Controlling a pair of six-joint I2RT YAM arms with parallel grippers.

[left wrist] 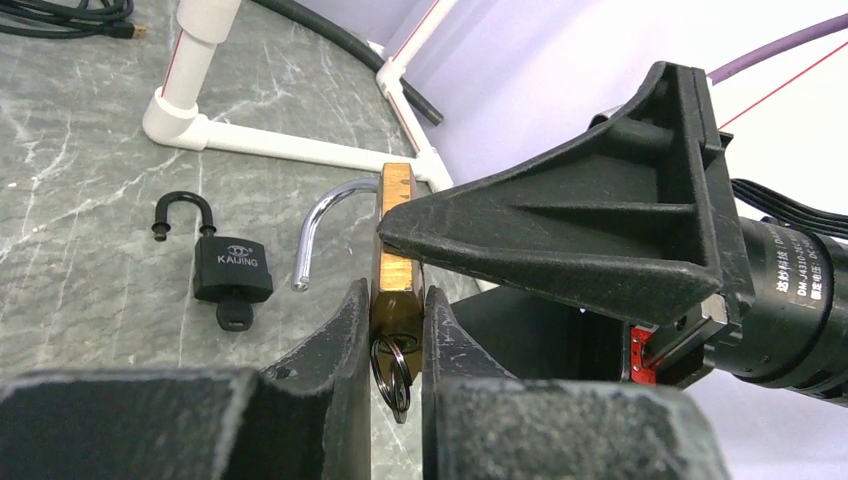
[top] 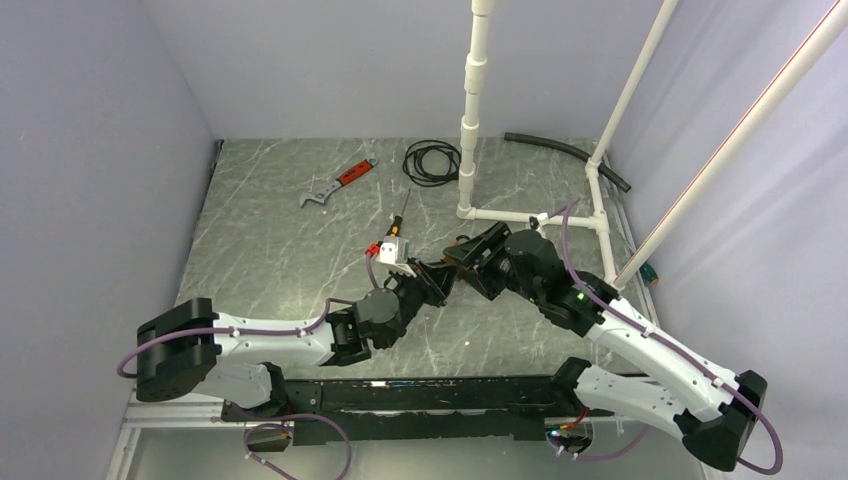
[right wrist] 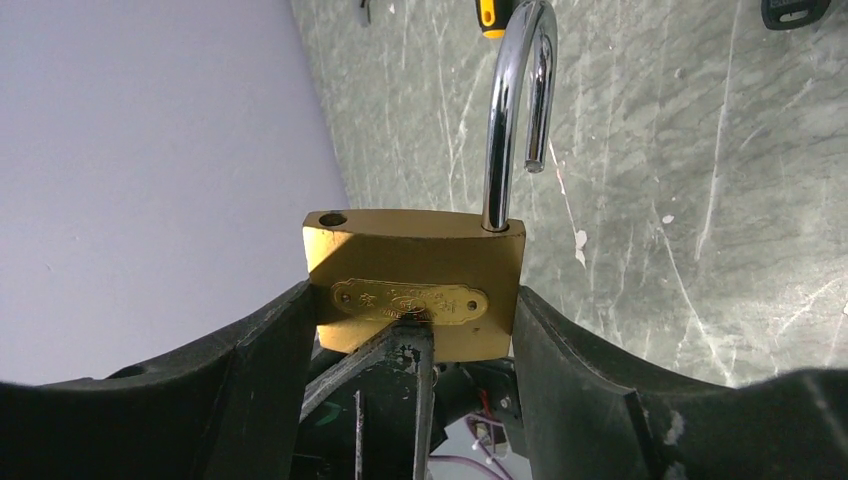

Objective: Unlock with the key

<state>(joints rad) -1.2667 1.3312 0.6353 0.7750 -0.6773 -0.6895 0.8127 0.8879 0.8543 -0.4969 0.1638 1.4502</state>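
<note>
A brass padlock [right wrist: 415, 270] is held above the table between both grippers, and its chrome shackle [right wrist: 515, 110] is swung open with the free end out of its hole. My left gripper [left wrist: 397, 300] is shut on the padlock's flat faces. A key ring [left wrist: 395, 372] hangs under the body; the key itself is hidden. My right gripper [right wrist: 415, 300] is opening around the padlock's narrow sides. One of its fingers [left wrist: 560, 230] crosses the left wrist view. In the top view the grippers meet at mid-table [top: 450, 268].
A black padlock [left wrist: 233, 270] lies on the table with its shackle open and a key in it. A white pipe frame [top: 470, 120] stands behind. A cable coil [top: 431, 161], a red-handled wrench [top: 338, 183], a screwdriver [top: 400, 222] and a black hose [top: 565, 150] lie farther back.
</note>
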